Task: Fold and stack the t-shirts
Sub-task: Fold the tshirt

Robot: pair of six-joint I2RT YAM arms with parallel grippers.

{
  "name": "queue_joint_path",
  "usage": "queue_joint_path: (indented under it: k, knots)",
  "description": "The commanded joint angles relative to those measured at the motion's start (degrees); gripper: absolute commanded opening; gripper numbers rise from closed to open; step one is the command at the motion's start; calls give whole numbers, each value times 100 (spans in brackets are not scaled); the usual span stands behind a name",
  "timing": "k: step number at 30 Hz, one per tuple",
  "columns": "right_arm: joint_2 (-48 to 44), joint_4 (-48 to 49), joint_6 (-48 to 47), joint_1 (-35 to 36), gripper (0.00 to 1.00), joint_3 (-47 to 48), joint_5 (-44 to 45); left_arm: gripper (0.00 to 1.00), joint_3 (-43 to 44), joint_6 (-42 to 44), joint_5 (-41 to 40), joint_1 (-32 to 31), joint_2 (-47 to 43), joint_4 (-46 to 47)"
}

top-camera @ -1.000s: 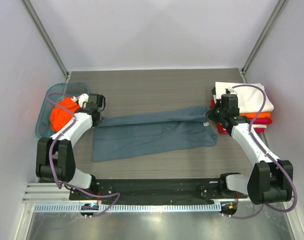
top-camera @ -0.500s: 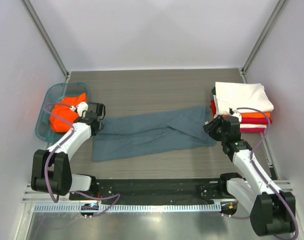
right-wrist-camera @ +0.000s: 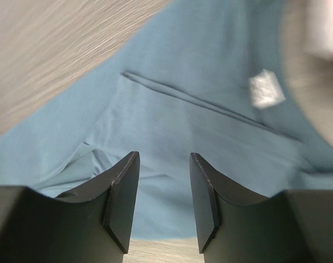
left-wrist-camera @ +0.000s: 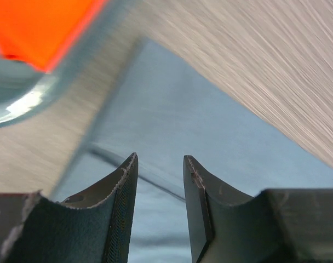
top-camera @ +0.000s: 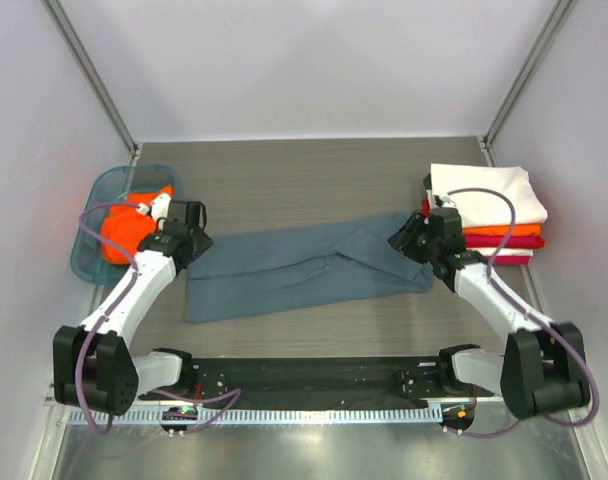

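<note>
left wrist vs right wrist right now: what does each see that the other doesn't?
Left wrist only: the rim of the teal basket, at the top left, with the orange t-shirt inside it.
Right wrist only: the small white neck label on the cloth.
Both: the blue-grey t-shirt lying on the wood-grain table. Each view looks past its own open hand, the left hand and the right hand, with nothing between the fingers.
</note>
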Motion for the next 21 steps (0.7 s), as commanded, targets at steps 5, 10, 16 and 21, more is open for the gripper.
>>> queue_joint_path:
  k: [5,10,16,21]
  knots:
    - [1385,360,-375,460,49,1266,-61,41,755,-353,783,-1510,799,674]
    - [2289,360,-463,522,49,1882,-87,40,1880,-459,1002,-2163,2079,745]
    - [2897,369,-630,539,49,2304,-367,40,3135,-530,1520,-2472,3215,736]
    - [3345,439,-805,566,49,2506,-754,38,3796,-635,1916,-2515,4121,736]
